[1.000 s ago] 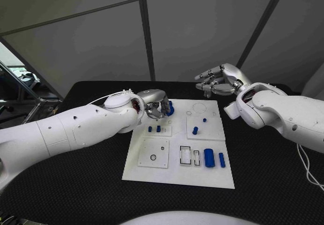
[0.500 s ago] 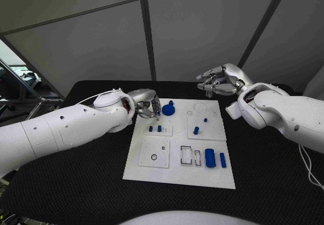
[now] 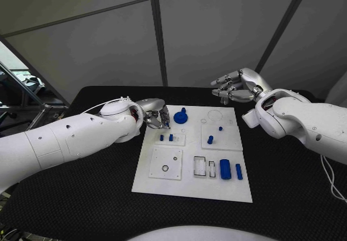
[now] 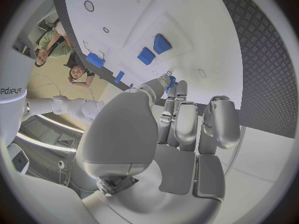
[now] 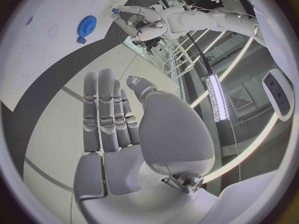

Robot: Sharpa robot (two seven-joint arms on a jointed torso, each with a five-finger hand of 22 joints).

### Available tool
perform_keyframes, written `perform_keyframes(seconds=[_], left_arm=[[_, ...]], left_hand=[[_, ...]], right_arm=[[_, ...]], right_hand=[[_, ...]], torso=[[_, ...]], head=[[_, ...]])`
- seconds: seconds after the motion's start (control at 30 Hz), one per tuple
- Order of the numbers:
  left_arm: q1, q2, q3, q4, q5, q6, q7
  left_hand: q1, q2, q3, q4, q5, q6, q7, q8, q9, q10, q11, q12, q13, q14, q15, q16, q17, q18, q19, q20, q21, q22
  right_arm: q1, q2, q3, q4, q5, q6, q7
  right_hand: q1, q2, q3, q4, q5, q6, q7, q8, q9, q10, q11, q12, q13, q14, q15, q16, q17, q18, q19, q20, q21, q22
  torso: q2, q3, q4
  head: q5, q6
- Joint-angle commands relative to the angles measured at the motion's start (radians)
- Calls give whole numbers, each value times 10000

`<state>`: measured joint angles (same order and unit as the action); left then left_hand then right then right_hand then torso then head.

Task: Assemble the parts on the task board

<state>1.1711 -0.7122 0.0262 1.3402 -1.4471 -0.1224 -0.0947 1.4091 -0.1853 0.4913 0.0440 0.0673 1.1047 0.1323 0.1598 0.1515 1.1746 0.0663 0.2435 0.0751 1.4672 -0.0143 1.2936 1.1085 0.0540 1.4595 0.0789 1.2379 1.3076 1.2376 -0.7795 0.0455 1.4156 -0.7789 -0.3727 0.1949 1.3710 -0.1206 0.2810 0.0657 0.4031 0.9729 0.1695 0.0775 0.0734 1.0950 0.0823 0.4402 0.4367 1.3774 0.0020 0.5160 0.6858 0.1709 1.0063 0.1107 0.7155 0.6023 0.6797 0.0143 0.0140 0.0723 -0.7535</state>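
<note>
Head view: black tabletop (image 3: 87, 201) carrying a white task board (image 3: 189, 188) at centre. Left hand (image 3: 157, 116) at the board's far-left corner, fingers curled in, a small blue piece held at the fingertips. Blue gear (image 3: 180, 117) on the board just beside that hand, apart from it. Two small blue pegs (image 3: 166, 137) stand in a raised plate nearer the robot. Two more blue pegs (image 3: 214, 134) on the right-hand plate. Blue cylinder (image 3: 224, 168) and slim blue bar (image 3: 238, 171) lie near the board's right edge. Right hand (image 3: 235, 87) beyond the board's far-right corner, fingers apart, holding nothing.
</note>
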Motion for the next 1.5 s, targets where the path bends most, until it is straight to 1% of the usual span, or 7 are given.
perform_keyframes(seconds=[0.03, 0.1, 0.3, 0.4, 0.57, 0.83, 1.5], left_arm=[[-9, 71, 8, -118, 69, 219, -57], [-20, 99, 7, -165, 69, 231, -51], [-38, 173, 7, -253, 70, 255, -55], [-40, 217, 7, -269, 70, 274, -68], [-42, 300, 8, -311, 70, 301, -77], [-43, 318, 8, -284, 70, 333, -76], [-42, 471, 6, -441, 67, 603, -164]], left_hand=[[-83, -4, -28, 45, -10, 70, -7, -53, -10, 76, -28, -39, -16, 154, -32, 65, -14, 151, 225, -1, 37, 641], [-87, -5, -30, 43, -9, 72, -10, -59, -13, 81, -29, -49, -16, 152, -33, 65, -21, 152, 223, -1, 31, 639], [-95, -16, -38, 40, -10, 70, -10, -68, -18, 83, -28, -62, -16, 150, -33, 64, -29, 147, 229, -1, 58, 656], [-96, -16, -38, 40, -10, 70, -10, -68, -18, 84, -29, -63, -16, 150, -33, 64, -28, 145, 231, -1, 66, 662], [-96, -14, -38, 40, -9, 70, -10, -70, -19, 85, -29, -65, -16, 150, -33, 65, -28, 142, 235, 0, 79, 670], [-96, -14, -38, 40, -9, 70, -10, -70, -19, 85, -29, -65, -16, 150, -33, 65, -28, 142, 235, 0, 79, 670], [-78, 13, -24, 19, -3, 80, -17, -89, -29, 104, -36, -100, -14, 144, -37, 64, -50, 115, 266, 0, 207, 752]], right_arm=[[19, 8, 8, 25, -5, 21, 105], [19, 9, 8, 36, -5, 20, 103], [19, 12, 8, 46, -5, 16, 101], [19, 14, 8, 45, -5, 14, 99], [19, 25, 8, 45, -5, 19, 97], [20, 20, 8, 47, -5, 20, 92], [20, 29, 8, 45, -5, 35, 95]], right_hand=[[-44, 60, 94, -3, 59, -20, 8, 28, 12, 28, -17, -63, -26, 73, 5, -78, 24, 117, 79, 12, -72, -10], [-44, 60, 94, -3, 59, -20, 8, 28, 12, 28, -17, -63, -26, 73, 5, -78, 24, 117, 79, 12, -72, -10], [-44, 60, 94, -3, 59, -20, 8, 28, 12, 28, -17, -63, -26, 73, 5, -78, 24, 117, 79, 12, -72, -10], [-44, 60, 94, -3, 59, -20, 8, 28, 12, 28, -17, -63, -26, 73, 5, -78, 24, 117, 79, 12, -72, -10], [-45, 60, 97, -3, 59, -21, 9, 28, 12, 27, -16, -64, -31, 75, 6, -83, 27, 117, 80, 11, -74, -10], [-45, 60, 97, -3, 59, -21, 9, 28, 12, 27, -16, -64, -31, 75, 6, -83, 27, 117, 80, 11, -74, -10], [-45, 60, 97, -3, 59, -21, 9, 28, 12, 27, -16, -64, -31, 75, 6, -83, 27, 117, 80, 11, -74, -10]], torso=[[4, 2, -4], [6, 2, -7], [1, 2, 2], [1, -2, -1], [1, 3, -6], [2, 1, 5], [1, 3, -9]], head=[[-6, -8], [17, -8], [14, -18], [2, -33], [11, -39], [-11, -61], [-2, -86]])
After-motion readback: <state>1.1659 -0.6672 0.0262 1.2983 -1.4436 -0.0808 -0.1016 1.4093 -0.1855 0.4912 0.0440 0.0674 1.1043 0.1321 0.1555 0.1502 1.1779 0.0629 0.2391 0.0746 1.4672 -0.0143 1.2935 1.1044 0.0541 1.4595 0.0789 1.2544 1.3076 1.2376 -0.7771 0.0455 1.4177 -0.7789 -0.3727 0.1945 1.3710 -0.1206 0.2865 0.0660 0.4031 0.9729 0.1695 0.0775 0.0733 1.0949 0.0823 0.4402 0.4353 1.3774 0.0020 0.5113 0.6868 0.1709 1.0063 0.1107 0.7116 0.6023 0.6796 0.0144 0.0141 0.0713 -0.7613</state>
